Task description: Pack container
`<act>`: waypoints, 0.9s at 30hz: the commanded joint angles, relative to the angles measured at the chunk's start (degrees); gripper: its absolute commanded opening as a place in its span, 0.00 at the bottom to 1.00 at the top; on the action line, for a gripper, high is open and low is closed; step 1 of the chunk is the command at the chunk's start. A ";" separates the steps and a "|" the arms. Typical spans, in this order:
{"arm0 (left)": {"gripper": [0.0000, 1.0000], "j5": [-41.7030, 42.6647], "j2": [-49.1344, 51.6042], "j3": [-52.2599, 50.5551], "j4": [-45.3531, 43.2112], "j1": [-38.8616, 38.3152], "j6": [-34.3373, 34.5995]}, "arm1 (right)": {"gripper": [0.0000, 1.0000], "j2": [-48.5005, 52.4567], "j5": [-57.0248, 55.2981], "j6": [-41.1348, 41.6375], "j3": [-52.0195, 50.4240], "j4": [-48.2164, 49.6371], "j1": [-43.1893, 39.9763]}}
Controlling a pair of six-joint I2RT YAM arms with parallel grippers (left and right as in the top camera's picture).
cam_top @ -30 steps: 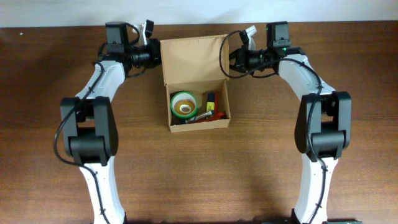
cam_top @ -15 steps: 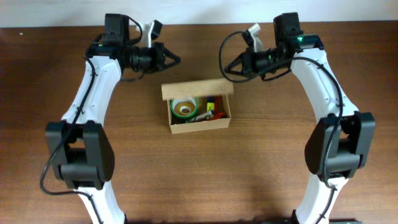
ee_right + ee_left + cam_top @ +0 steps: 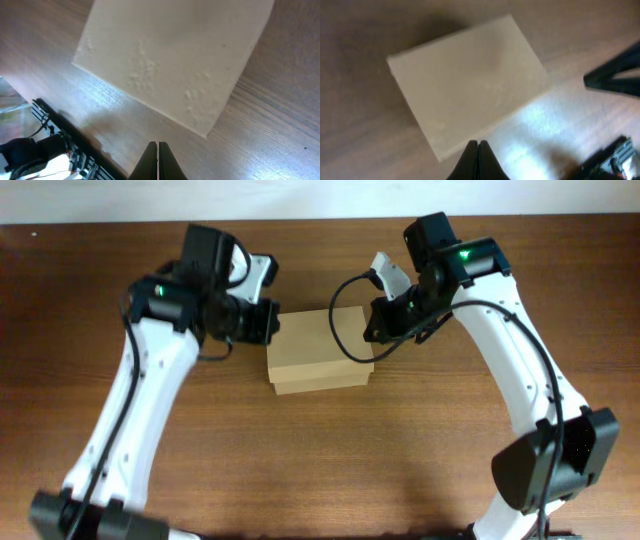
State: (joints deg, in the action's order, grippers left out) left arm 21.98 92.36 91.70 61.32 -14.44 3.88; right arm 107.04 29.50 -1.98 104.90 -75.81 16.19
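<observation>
The container (image 3: pixel 320 352) is a plain brown cardboard box on the table's middle, with its flap lid down so its contents are hidden. It also shows in the left wrist view (image 3: pixel 470 85) and in the right wrist view (image 3: pixel 175 65), lid flat on top. My left gripper (image 3: pixel 270 322) is shut and empty, above the box's back left corner (image 3: pixel 478 143). My right gripper (image 3: pixel 372 330) is shut and empty, above the box's back right corner (image 3: pixel 157 144).
The brown wooden table (image 3: pixel 320 450) runs to a white wall strip at the back (image 3: pixel 320 200). A black cable loop (image 3: pixel 340 330) from the right arm hangs over the box's right part. Parts of the right arm (image 3: pixel 615 75) show in the left wrist view.
The box's lid, upright a second ago, has swung forward and now lies shut over the tape roll and markers. Both grippers moved forward with it.
</observation>
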 commanded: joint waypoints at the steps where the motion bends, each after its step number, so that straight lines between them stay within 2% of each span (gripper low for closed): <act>1: 0.02 -2.32 -5.01 -9.66 -4.96 -1.33 3.96 | 0.04 -1.22 -4.39 1.81 -1.22 1.90 1.60; 4: 0.02 -2.32 -7.08 -18.03 -11.78 -1.33 5.14 | 0.04 -1.25 -4.92 4.20 -7.52 7.48 2.86; 11: 0.02 -2.23 -6.75 -29.83 -22.53 -1.33 10.08 | 0.04 -1.22 -4.70 8.07 -21.24 19.34 3.04; 14: 0.02 -1.66 -6.14 -33.38 -23.82 -1.55 10.25 | 0.04 -1.22 -4.70 8.28 -24.22 21.29 3.04; 20: 0.02 -1.64 -6.56 -33.62 -23.54 -1.60 10.25 | 0.04 -1.62 -4.48 8.50 -23.41 20.57 2.95; 23: 0.02 -4.55 -14.05 -29.29 -21.53 -1.55 10.19 | 0.04 -7.15 -5.18 8.46 -16.57 14.88 2.93; 27: 0.02 -5.97 -29.22 -26.93 -17.42 -1.55 10.19 | 0.04 -21.07 -10.19 8.46 -12.90 9.09 2.93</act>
State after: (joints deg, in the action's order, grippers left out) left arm 17.08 67.70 63.94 42.48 -15.90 13.37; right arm 92.03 22.59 6.26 90.43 -65.43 18.79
